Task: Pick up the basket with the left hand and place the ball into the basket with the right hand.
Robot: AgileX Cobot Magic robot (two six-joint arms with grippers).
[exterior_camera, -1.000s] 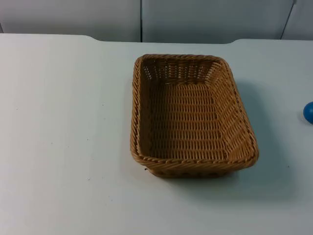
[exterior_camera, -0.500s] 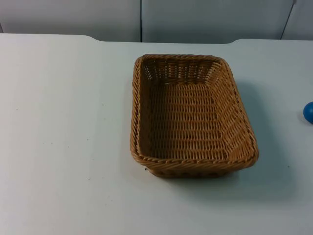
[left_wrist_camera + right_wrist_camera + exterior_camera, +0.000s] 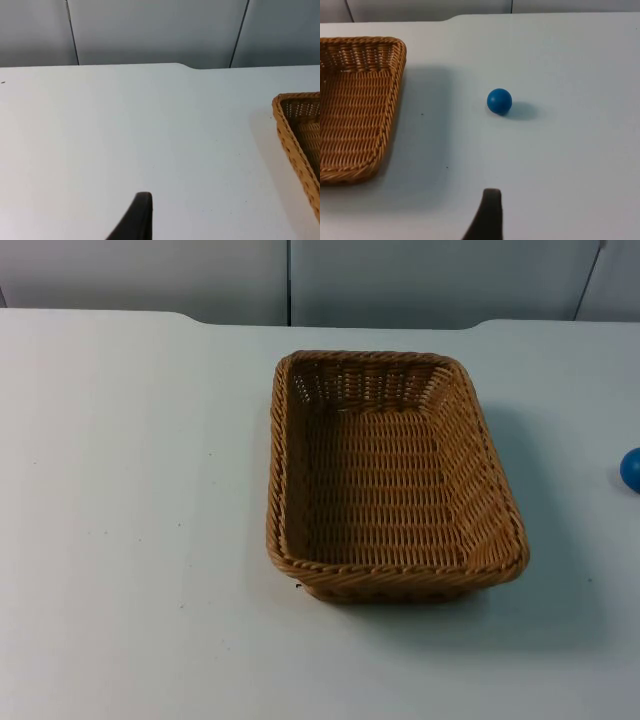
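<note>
A brown wicker basket (image 3: 392,475) stands empty on the white table in the top view, near the middle. Its corner rim (image 3: 295,135) also appears in the left wrist view, and its side wall (image 3: 360,105) in the right wrist view. A small blue ball (image 3: 631,469) lies at the table's right edge, apart from the basket. The ball (image 3: 499,101) rests on bare table in the right wrist view, ahead of my right gripper (image 3: 489,212). My left gripper (image 3: 137,215) hovers over bare table, well to the left of the basket. Both arms wait.
The white table (image 3: 130,540) ends at a grey partition wall (image 3: 400,280) behind the basket. Open table surface lies left of the basket and between the basket and the ball.
</note>
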